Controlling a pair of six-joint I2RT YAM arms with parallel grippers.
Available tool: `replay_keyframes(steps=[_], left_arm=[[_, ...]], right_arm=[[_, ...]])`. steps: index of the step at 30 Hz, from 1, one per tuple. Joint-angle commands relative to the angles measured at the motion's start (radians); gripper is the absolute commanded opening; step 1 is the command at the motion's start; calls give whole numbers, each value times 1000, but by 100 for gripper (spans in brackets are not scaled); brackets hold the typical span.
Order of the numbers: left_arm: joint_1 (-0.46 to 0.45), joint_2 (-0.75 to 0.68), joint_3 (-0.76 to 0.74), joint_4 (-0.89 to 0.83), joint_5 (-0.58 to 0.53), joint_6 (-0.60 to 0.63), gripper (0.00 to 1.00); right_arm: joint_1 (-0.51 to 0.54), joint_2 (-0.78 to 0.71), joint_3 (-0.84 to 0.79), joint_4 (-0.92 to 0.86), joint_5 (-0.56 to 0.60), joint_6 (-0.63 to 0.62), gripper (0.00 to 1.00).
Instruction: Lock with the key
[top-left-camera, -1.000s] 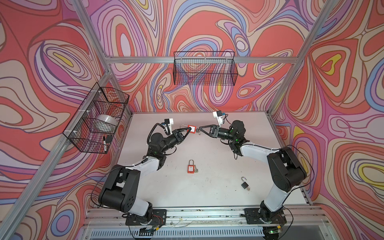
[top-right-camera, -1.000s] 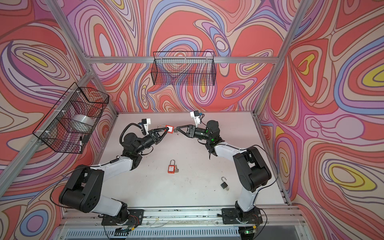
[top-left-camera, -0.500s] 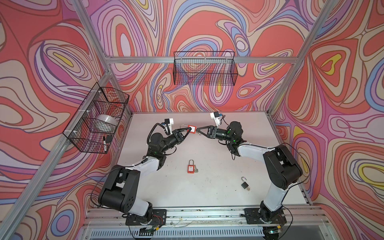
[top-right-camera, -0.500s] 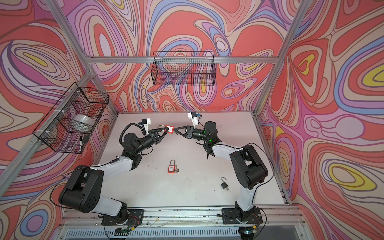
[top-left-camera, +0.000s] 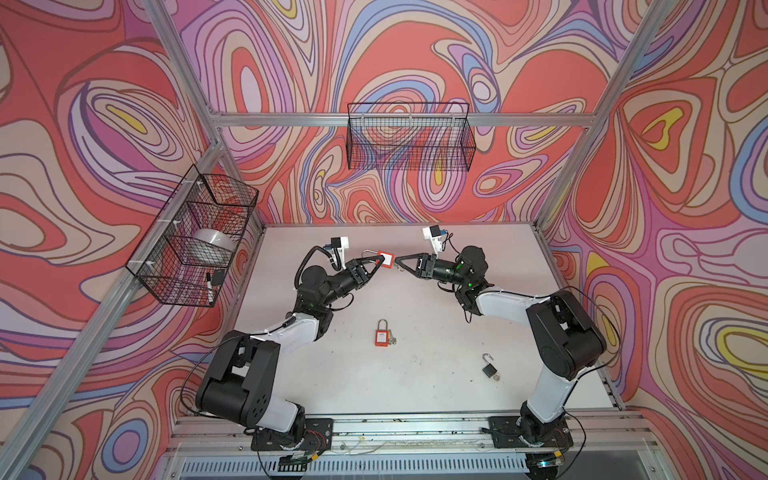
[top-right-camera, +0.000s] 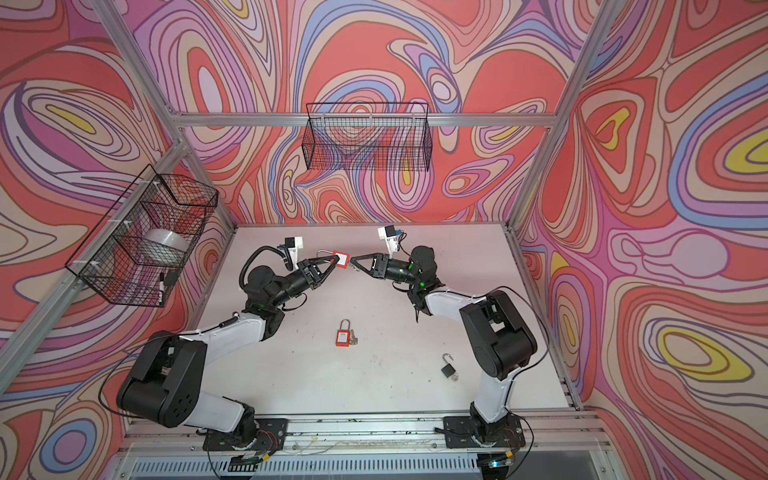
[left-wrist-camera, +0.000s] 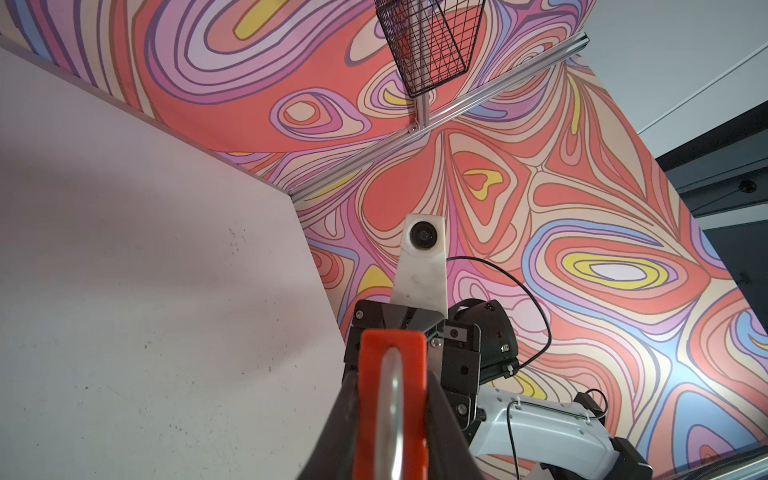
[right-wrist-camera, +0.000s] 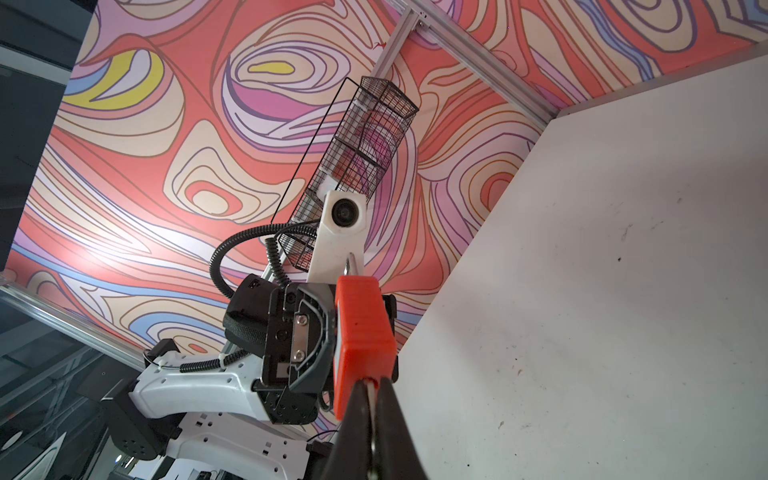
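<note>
Above the counter's (top-left-camera: 457, 332) far middle, the padlock (top-left-camera: 386, 260), a red one, is clamped in the left hand (top-left-camera: 379, 262). The right hand (top-left-camera: 397, 260) is pinched tight on the key (right-wrist-camera: 370, 399) at its base; the fingers hide most of the key. Padlocks are three: a second red padlock (top-left-camera: 381, 337) lies on the counter with keys (top-left-camera: 393, 340) beside it, and a black padlock (top-left-camera: 488, 369) has its shackle open. Baskets are two: the back basket (top-left-camera: 409, 137), and the left basket (top-left-camera: 166, 266) with a tape roll (top-left-camera: 210, 243) and a marker (top-left-camera: 210, 286).
</note>
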Motion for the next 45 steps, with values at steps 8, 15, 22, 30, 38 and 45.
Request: replay_keyframes(steps=[8, 15, 22, 30, 38, 45], left_arm=[[11, -10, 24, 74, -25, -13, 0], [11, 10, 32, 115, -43, -38, 0], [10, 15, 39, 126, -57, -44, 0], [7, 29, 10, 196, -112, -61, 0], [2, 50, 15, 228, -121, -83, 0], [1, -40, 57, -181, -33, 163, 0]], right_arm=[[-77, -64, -128, 119, 18, 47, 0], [-78, -91, -184, 91, 78, 9, 0], [-77, -147, -213, -16, 152, -77, 0], [-76, -89, -264, 246, 211, 108, 0], [-38, -97, -312, 258, 270, 75, 0], [-40, -236, -341, -11, 301, -64, 0]])
